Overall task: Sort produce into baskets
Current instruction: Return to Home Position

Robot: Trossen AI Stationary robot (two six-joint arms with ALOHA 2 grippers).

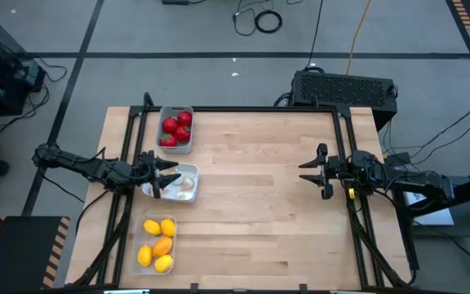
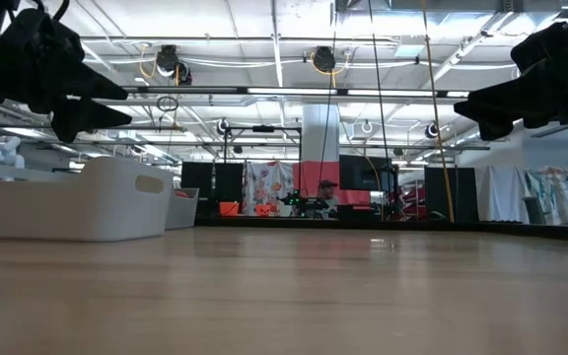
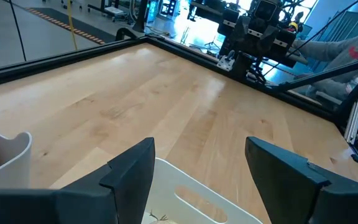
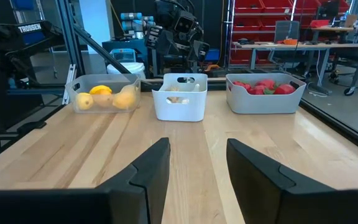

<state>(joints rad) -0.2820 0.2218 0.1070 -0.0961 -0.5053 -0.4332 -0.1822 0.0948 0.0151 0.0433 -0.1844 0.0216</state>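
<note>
Robotics lab: red storage bins (image 4: 253,15), workbench (image 4: 328,45), floor cables (image 1: 268,21).

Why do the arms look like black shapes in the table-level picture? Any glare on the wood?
Low view: bright ceiling lights behind leave the left arm, above the white basket, and the right arm as silhouettes. Left wrist view: a pale sheen on the table toward its far edge. High view: even light, no glare.

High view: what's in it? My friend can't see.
On the table, at left: red fruits in a grey bin, garlic bulbs in a white bin, lemons in a clear bin. The left gripper hangs open over the white bin; the right gripper waits open opposite.
</note>
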